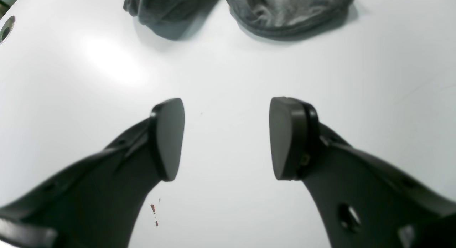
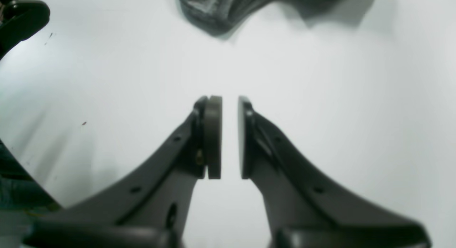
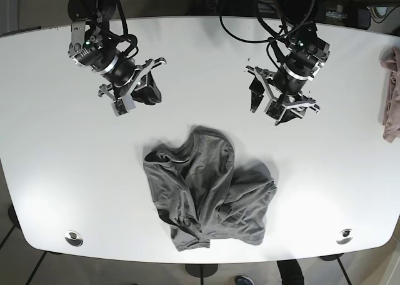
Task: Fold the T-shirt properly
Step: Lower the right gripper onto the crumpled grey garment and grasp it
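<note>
A crumpled dark grey T-shirt [image 3: 206,191] lies bunched in the near middle of the white table [image 3: 50,160]. My left gripper [image 3: 272,107] hovers above the table beyond the shirt's right side. It is open and empty, with its pads wide apart in the left wrist view [image 1: 226,137], where the shirt's edge [image 1: 285,9] shows at the top. My right gripper [image 3: 134,97] hovers beyond the shirt's left side. Its pads stand almost together with only a narrow gap [image 2: 229,137] and hold nothing. The shirt [image 2: 221,9] shows at the top of that view.
A pink cloth [image 3: 390,91] hangs at the table's right edge. Two round metal grommets [image 3: 74,238] [image 3: 344,236] sit near the front corners. Cables run from behind to both arms. Small red specks [image 1: 154,210] mark the table under the left gripper.
</note>
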